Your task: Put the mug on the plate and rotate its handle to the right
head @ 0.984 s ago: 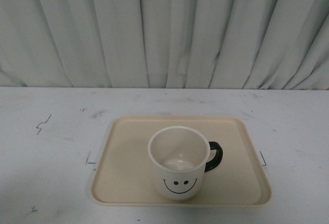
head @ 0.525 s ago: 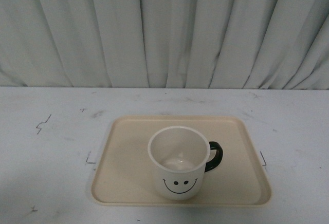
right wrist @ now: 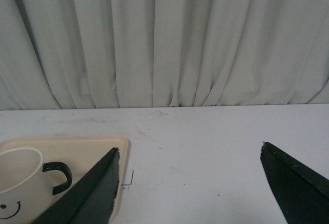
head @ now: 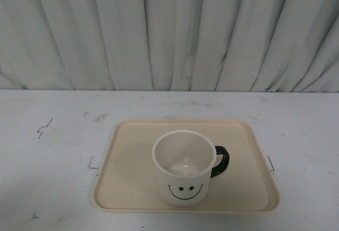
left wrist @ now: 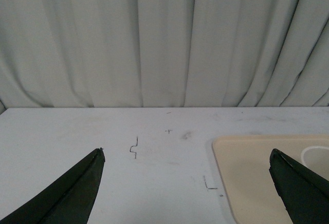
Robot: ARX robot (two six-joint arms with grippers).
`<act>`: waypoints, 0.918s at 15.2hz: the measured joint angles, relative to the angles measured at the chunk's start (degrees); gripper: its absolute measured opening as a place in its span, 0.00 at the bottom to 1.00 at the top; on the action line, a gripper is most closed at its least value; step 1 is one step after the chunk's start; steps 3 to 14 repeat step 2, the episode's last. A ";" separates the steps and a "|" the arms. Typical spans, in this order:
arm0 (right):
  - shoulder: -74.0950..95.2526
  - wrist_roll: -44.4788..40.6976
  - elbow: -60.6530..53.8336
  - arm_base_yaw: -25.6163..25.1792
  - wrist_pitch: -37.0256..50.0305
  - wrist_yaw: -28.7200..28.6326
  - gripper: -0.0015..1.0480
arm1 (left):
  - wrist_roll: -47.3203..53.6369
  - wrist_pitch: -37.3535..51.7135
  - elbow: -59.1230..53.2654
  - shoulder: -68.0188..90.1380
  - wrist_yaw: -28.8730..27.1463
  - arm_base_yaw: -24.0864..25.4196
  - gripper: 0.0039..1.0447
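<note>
White table [head: 47,151] carried small dark scuffs and pen-like marks; pleated pale curtain [head: 169,29] hung behind, full width; nothing else lay near the tray and nothing blocked the cup. The plate [head: 132,188], a beige tray with a low rim, sat centre on the table; the mug [head: 183,180] stood upright on it, toward the near edge, smiley print facing the camera, inside looked empty; the handle [head: 221,161] pointed to the robot's right. Neither arm showed in the front view. Left wrist view: left gripper [left wrist: 187,154] held above the table left of the tray, jaws spread wide, nothing between them; only the tray's corner and a sliver of the mug rim were visible past one finger. Right wrist view: right gripper [right wrist: 190,152] sat off to the right of the tray, jaws likewise wide apart and holding nothing; mug and handle were seen beside one finger, not touching it; both grippers stood well apart from the mug.
</note>
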 joint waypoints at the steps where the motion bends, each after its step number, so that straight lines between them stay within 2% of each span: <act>1: 0.00 0.00 0.00 0.00 0.00 0.00 0.89 | 0.00 0.00 0.00 0.00 0.00 0.00 0.94; 2: 0.00 0.13 0.00 0.00 0.02 0.02 0.96 | 0.00 0.00 0.00 0.00 0.00 0.00 0.94; 14: 0.00 0.13 0.00 0.00 0.02 0.02 0.96 | 0.00 0.00 0.00 0.00 0.00 0.00 0.94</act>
